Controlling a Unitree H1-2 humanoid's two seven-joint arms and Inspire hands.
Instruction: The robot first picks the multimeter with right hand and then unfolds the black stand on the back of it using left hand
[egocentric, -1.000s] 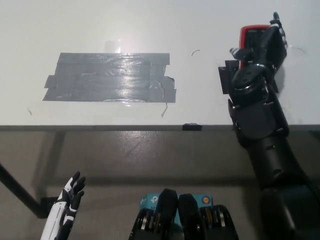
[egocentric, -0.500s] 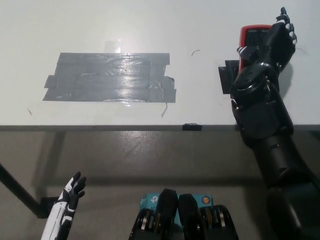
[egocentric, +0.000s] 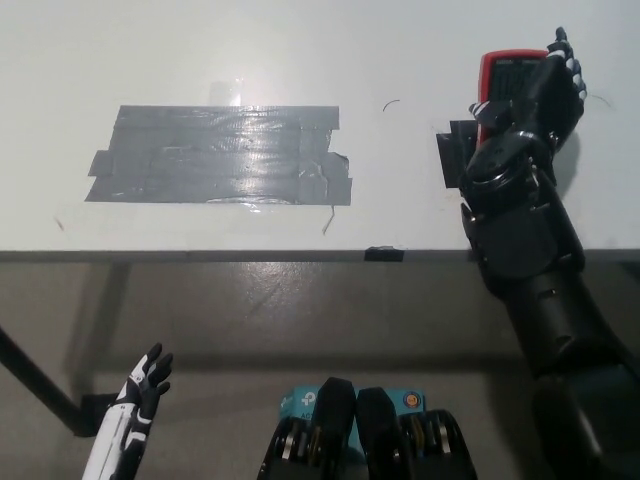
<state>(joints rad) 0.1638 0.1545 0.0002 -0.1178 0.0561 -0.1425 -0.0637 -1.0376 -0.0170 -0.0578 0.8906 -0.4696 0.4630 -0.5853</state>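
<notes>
The multimeter (egocentric: 508, 72), red-edged with a dark face, lies on the white table (egocentric: 300, 60) at the far right. My black right hand (egocentric: 535, 100) sits over its lower part and hides it. The thumb is at the multimeter's left side, the fingers (egocentric: 566, 62) spread along its right side, and the hand is open. I cannot see the stand on the back. My white left hand (egocentric: 138, 405) rests open at the lower left, below the table's front edge.
A large patch of grey tape (egocentric: 220, 155) covers the table's middle left. A black rectangle (egocentric: 449, 160) lies just left of my right wrist. A small black tab (egocentric: 384, 253) sits on the front edge, and a table leg (egocentric: 35, 385) runs at lower left.
My right hand slid right off the multimeter's face, uncovering its upper part, then settled slightly lower and left against it. The left hand has barely moved.
</notes>
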